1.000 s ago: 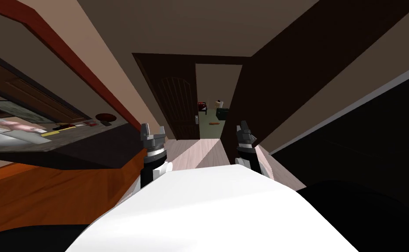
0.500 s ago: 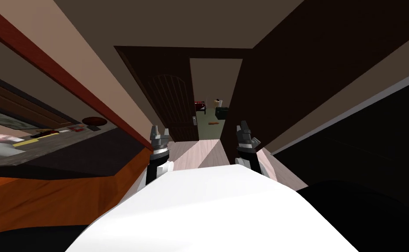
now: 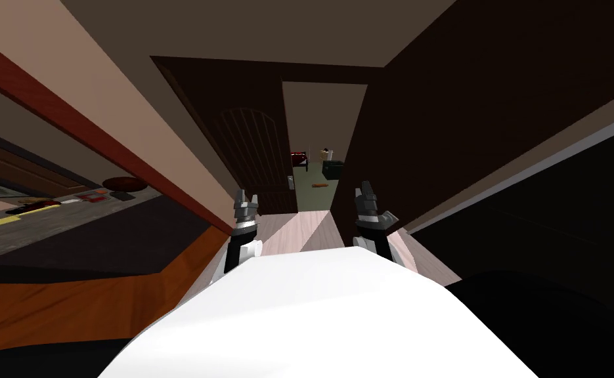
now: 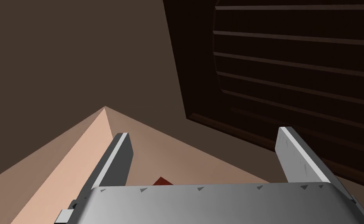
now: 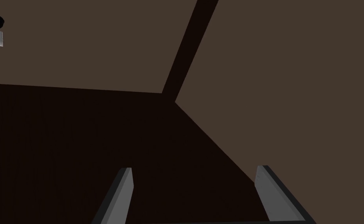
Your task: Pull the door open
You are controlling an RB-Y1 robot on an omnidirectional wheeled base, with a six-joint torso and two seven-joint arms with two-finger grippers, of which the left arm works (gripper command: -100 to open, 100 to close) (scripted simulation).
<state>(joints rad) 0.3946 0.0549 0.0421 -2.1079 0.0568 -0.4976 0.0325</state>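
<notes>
A dark brown door [image 3: 253,154] with an arched slatted panel stands ajar at the end of the corridor. A small light grey handle [image 3: 291,182] sits on its right edge, beside the gap. My left gripper [image 3: 245,198] is held low in front of the door, short of it, with its fingers open and nothing between them. In the left wrist view the left gripper [image 4: 203,134] points at the wall beside the door's slatted panel [image 4: 294,58]. My right gripper [image 3: 366,191] hovers right of the gap, open and empty. In the right wrist view the right gripper [image 5: 194,169] faces a dark brown surface.
A counter [image 3: 88,230] with a dark top and orange front runs along my left, with small items at its far end. A dark brown wall panel [image 3: 443,118] closes the right side. Through the gap lies a room with a red chair [image 3: 299,159] and a dark box [image 3: 333,168].
I have moved forward: the door looks larger and nearer, and the counter has slid off to the left. My left gripper has shifted right, towards the door.
</notes>
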